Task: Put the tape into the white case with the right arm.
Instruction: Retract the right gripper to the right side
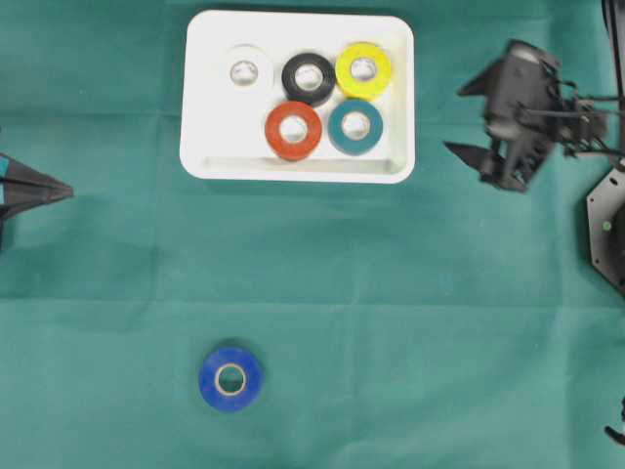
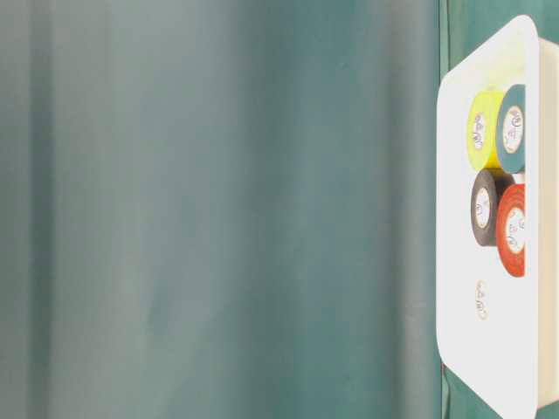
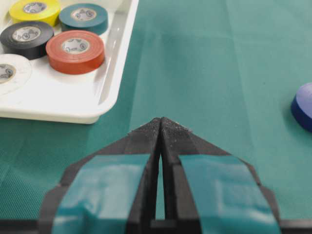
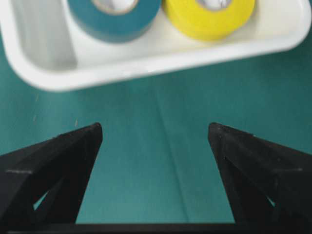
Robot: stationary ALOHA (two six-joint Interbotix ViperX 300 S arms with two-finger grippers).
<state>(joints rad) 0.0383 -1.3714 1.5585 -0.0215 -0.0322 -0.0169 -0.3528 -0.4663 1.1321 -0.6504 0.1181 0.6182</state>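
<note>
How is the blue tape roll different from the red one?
The blue roll lies alone on the green cloth; the red roll lies inside the white case, beside four others. The blue roll sits nearer the bottom edge of the overhead view; the red sits near the top. Both lie flat and look alike in size.

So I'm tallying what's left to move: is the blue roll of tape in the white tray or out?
Out. The blue tape roll lies flat on the green cloth, well apart from the white rectangular plastic tray.
</note>
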